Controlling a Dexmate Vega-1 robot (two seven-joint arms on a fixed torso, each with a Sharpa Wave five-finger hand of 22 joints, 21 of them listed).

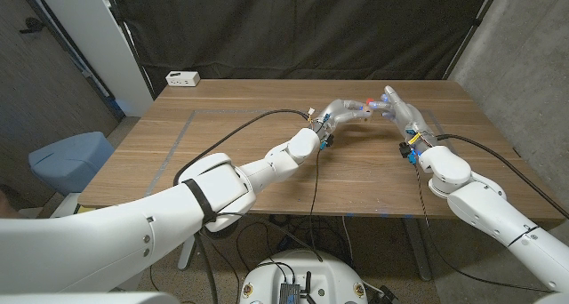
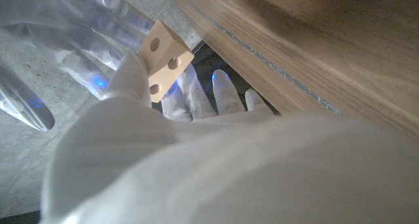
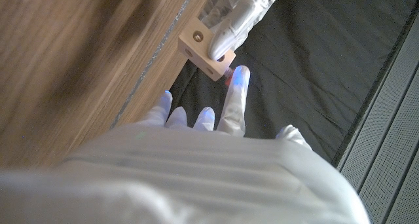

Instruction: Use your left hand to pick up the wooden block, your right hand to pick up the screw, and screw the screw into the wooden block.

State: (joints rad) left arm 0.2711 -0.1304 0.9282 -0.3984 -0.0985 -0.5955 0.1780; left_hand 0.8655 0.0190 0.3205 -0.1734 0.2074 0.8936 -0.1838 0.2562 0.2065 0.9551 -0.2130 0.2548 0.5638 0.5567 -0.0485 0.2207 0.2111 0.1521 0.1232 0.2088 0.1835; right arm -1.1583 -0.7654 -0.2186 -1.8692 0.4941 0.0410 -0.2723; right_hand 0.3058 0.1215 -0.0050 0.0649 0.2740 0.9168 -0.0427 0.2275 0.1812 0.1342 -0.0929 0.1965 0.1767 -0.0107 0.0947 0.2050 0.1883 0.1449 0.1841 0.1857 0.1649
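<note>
Over the far middle of the table, my left hand (image 1: pixel 342 111) holds up the wooden block (image 2: pixel 163 60), a pale cube with round holes, by its fingertips (image 3: pixel 239 18). My right hand (image 1: pixel 402 111) meets it from the right. One right fingertip (image 3: pixel 237 86) presses a small reddish screw (image 3: pixel 228 79) against the block's (image 3: pixel 204 48) top. From the head view the screw (image 1: pixel 368 102) is a red speck between the two hands. Its shaft is hidden. In the left wrist view the right hand (image 2: pixel 72 47) is blurred behind the block.
A white box (image 1: pixel 184 78) sits at the table's back left corner. A blue seat (image 1: pixel 71 157) stands left of the table (image 1: pixel 240 153). Black cables (image 1: pixel 267 117) trail along both arms. A dark curtain hangs behind.
</note>
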